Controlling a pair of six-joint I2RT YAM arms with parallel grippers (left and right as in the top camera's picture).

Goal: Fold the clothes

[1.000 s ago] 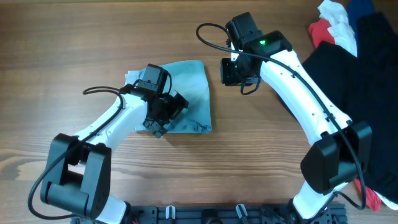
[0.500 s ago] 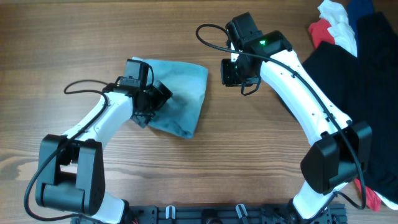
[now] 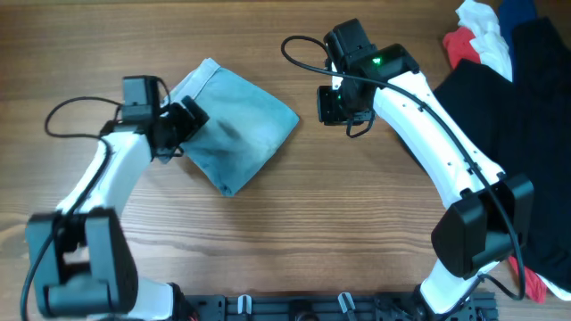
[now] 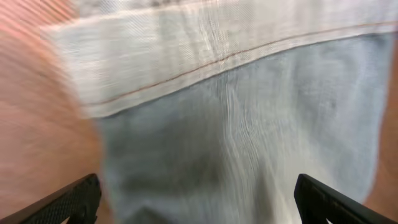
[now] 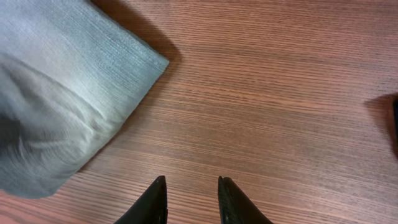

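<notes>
Faded light-blue denim shorts (image 3: 236, 134) lie on the wooden table (image 3: 294, 232) between the arms, already a compact bundle. The folding looks largely done, with perhaps a final tidy left. The left gripper (image 3: 183, 125) hangs spread wide over the bundle's left edge, grasping nothing. The right gripper (image 5: 191, 199) hovers just beside its right corner — fingers narrowly apart, empty.
</notes>
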